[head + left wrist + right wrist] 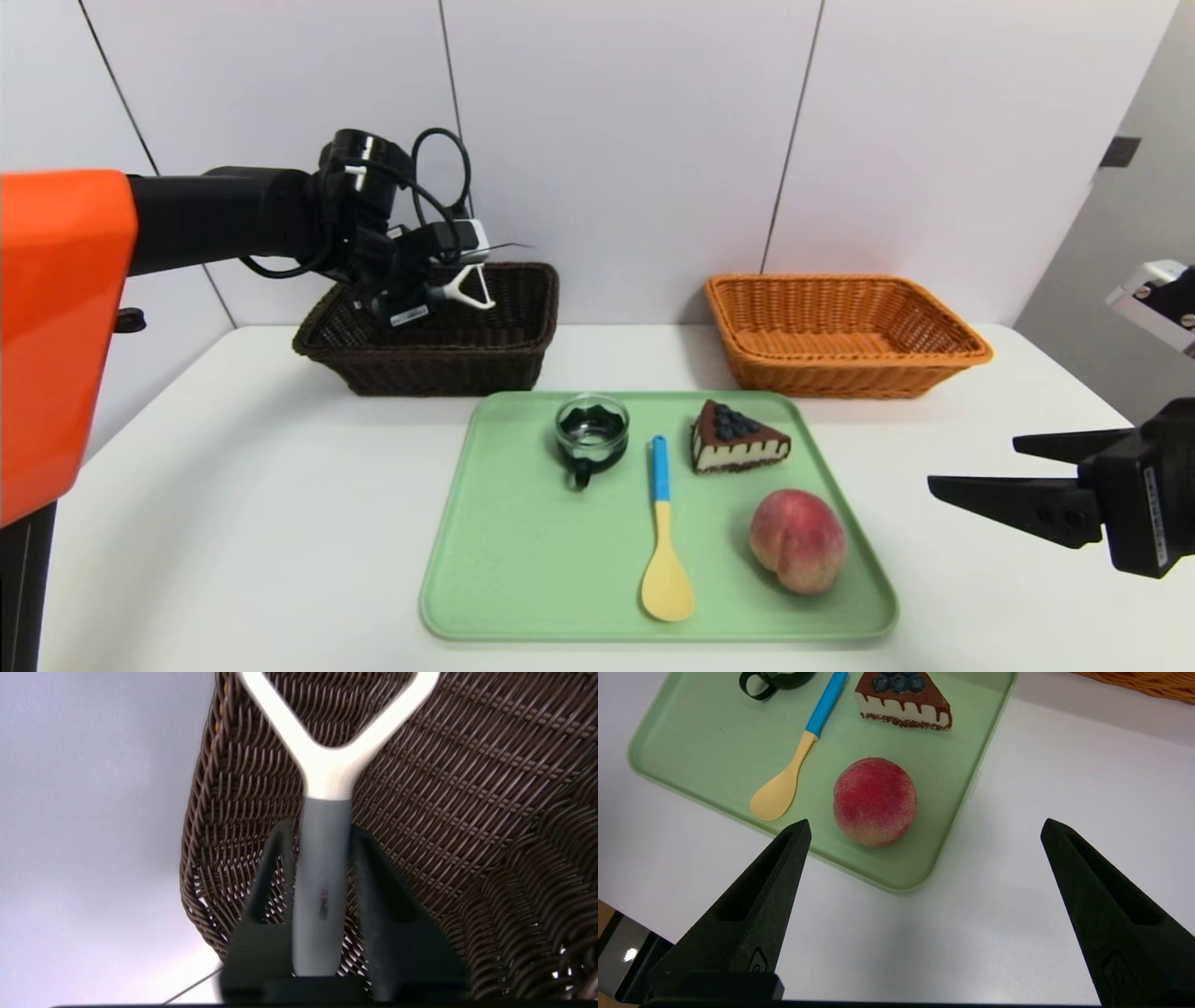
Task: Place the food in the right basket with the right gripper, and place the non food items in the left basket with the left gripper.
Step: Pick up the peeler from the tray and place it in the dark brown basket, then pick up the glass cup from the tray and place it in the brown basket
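Plainly, we have the white table (280,523) stretching beneath both hands, the largest thing before us. On it, to the right of our left gripper (320,828) and nearer to us, lies the green tray (551,551); our right gripper (975,465) hangs just beyond its right side, well above the table.

The dark brown basket (448,373) sits directly under our left gripper, which reaches down into it. The orange basket (840,378) stands well to the right of that hand, and farther from us than our right gripper.

As for the hands, the left one has its fingers slightly apart, one on either side of the peeler's handle, with a thin gap showing along one side. Our right one has its fingers spread wide, with nothing between them.

On the tray, the peach (796,541) is the nearest thing to our right gripper, just to its left. The cake wedge (738,439) lies behind the peach, also left of that hand. We see the clear cup (592,434) in its black holder farther left, between the two hands, and the yellow spoon (665,551) with its blue handle between cup and peach. Slimmest, the white peeler (467,287) is between our left gripper's fingers, its forked head pointing out past their tips.
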